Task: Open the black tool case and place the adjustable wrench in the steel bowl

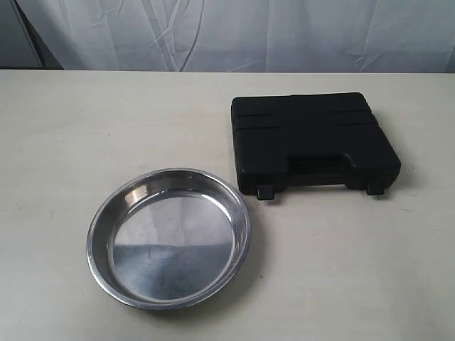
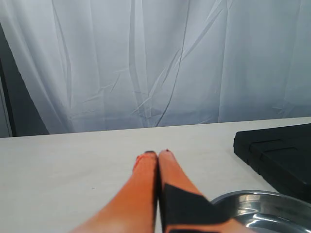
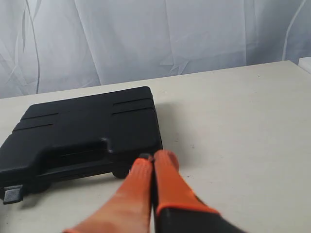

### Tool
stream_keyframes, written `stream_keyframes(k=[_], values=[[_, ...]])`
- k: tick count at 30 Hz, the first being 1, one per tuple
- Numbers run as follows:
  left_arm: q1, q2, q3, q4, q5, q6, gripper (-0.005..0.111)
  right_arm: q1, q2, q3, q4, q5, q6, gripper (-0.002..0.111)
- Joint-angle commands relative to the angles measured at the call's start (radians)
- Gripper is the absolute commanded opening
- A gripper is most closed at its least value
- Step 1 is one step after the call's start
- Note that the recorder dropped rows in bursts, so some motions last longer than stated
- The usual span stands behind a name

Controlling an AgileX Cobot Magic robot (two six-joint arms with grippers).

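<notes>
The black tool case (image 1: 313,142) lies closed on the table at the right, its two latches facing the front edge. The steel bowl (image 1: 169,236) sits empty to its front left. The adjustable wrench is out of view. Neither arm shows in the exterior view. My left gripper (image 2: 158,154) is shut with nothing in it, above bare table, with the steel bowl's rim (image 2: 262,199) and a corner of the black tool case (image 2: 279,155) beside it. My right gripper (image 3: 153,158) is shut and empty, high above the table, well short of the black tool case (image 3: 82,131).
A white curtain (image 1: 234,32) hangs behind the table's far edge. The pale table (image 1: 64,142) stretches bare to the left of the case. A grey latch tab (image 3: 13,194) of the case shows in the right wrist view.
</notes>
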Motion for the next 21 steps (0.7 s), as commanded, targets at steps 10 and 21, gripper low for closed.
stream_keyframes(k=[10,21], values=[[-0.007,-0.005,0.004,0.006,0.000,-0.001,0.000,-0.005,-0.004,-0.007,-0.006,-0.014,0.001,-0.001],[-0.007,-0.005,0.004,0.006,0.000,-0.001,0.000,-0.005,-0.004,-0.007,0.155,-0.334,0.030,-0.001]])
